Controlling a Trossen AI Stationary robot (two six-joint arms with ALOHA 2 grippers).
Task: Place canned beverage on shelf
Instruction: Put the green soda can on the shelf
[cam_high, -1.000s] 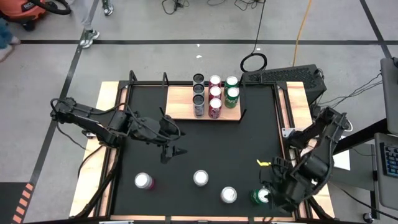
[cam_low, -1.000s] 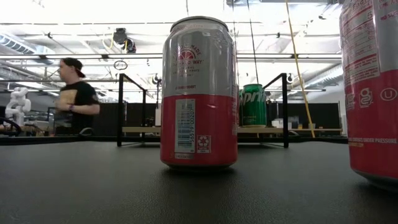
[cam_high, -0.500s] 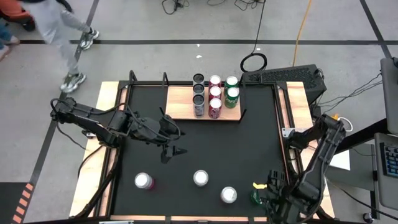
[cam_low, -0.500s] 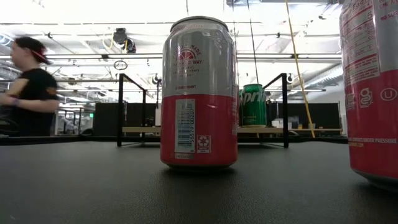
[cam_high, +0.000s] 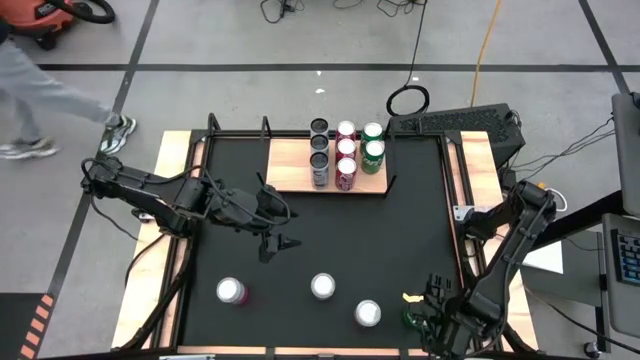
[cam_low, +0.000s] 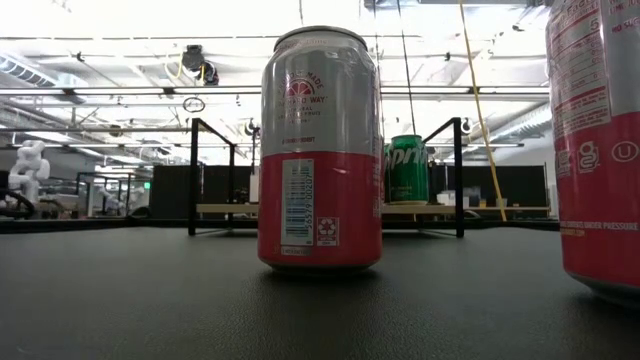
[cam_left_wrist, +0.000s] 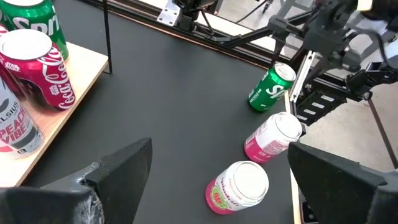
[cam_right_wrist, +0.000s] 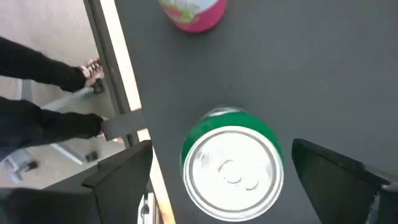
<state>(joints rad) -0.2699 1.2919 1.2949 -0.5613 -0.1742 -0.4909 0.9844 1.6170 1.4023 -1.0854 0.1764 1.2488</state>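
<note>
My right gripper (cam_high: 425, 318) sits at the lower right of the overhead picture, over the green can (cam_high: 417, 316) that stands on the black mat (cam_high: 400, 240) near its bottom right corner. My fingers are spread wide, one on each side of the can, and neither one touches it. In my right wrist view the green can (cam_right_wrist: 231, 167) is upright between my two dark fingers (cam_right_wrist: 121, 177), its silver top facing the camera with clear mat on both sides. I hold nothing there.

My left gripper (cam_high: 275, 243) hangs left of centre in the overhead picture, over bare mat, with its fingers also wide apart and nothing between them. It waits well apart from every can.

The shelf (cam_high: 290, 165) lies at the upper middle of the overhead picture, a light wooden board with black brackets at its ends. On its right part stand eight cans in three short rows: dark-topped ones, red ones (cam_high: 345, 172) and two green ones (cam_high: 373, 152). Its left part is bare wood.

Along the lower part of the mat three more cans stand loose: a pink can (cam_high: 232, 291) at lower left, a silver-topped can (cam_high: 322, 286) in the middle, and another (cam_high: 368, 313) just left of the green one under my right gripper.

A person's legs (cam_high: 60, 95) show at the upper left, on the floor beyond the table.
</note>
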